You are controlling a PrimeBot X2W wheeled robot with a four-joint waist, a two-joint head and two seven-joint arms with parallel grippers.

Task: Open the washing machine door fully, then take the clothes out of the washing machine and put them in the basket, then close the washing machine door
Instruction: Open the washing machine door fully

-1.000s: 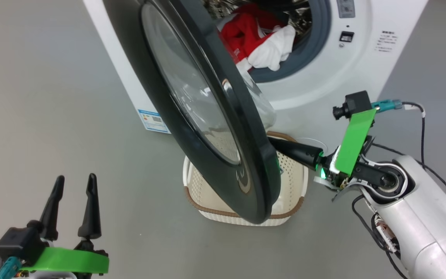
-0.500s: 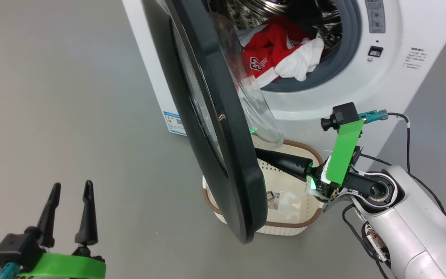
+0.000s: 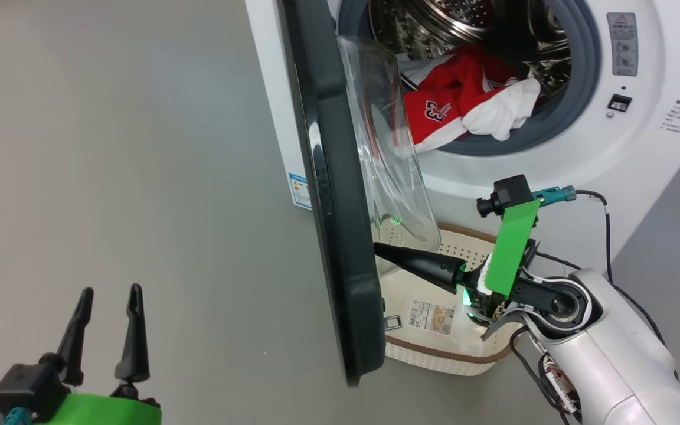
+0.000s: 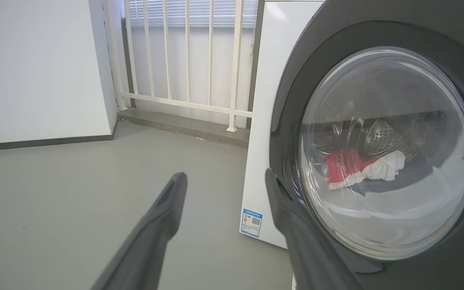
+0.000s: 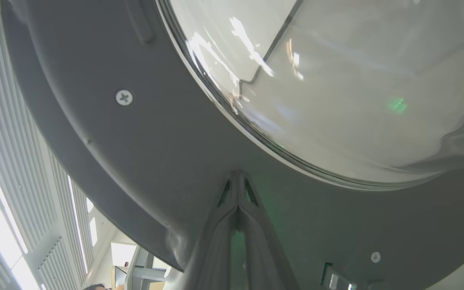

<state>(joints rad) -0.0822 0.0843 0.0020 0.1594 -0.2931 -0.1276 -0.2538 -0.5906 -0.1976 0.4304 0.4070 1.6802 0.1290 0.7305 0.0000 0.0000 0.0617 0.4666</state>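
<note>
Nearest, lower left: left gripper (image 3: 110, 290), jaws spread wide, empty, well apart from the washing machine door (image 3: 331, 206). Midway: right gripper (image 3: 377, 247), jaws shut on nothing, tips against the door's inner rim beside the glass, forearm reaching over the basket (image 3: 434, 354). Treat door as heavy, rigid, glossy; push on rim, never glass. Farther, inside the washing machine (image 3: 493, 171): clothes (image 3: 464, 112), likely soft and light; pinch a raised fold.

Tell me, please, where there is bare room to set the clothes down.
Free: the bottom of the basket around its paper label, and the grey floor left of the washing machine door. Crowded: the basket's left end, overhung by the door rim and the shut right fingers.
</note>
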